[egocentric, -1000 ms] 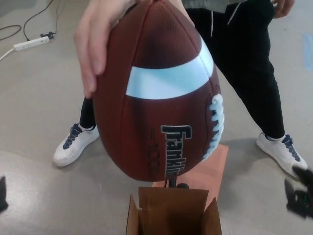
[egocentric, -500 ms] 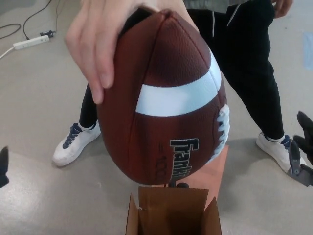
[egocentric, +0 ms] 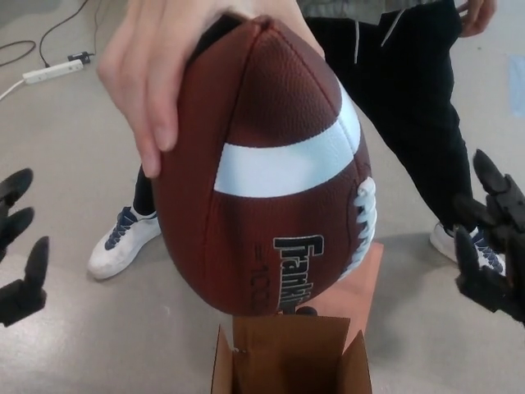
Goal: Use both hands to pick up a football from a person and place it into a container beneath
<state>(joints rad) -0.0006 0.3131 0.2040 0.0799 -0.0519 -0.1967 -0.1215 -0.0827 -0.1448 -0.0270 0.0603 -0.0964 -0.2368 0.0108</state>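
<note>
Brown football (egocentric: 267, 172) gripped from above by a person's hand (egocentric: 152, 61), hanging point-down just over the open cardboard box (egocentric: 289, 357), left hand (egocentric: 18, 246) and right hand (egocentric: 490, 242) spread-fingered, well apart on either side, touching nothing.

The left hand (egocentric: 18, 246) and right hand (egocentric: 492, 238) are matte black with thick, rounded fingers. The person wears black trousers (egocentric: 418, 107) and white shoes (egocentric: 123, 240) with dark laces.
</note>
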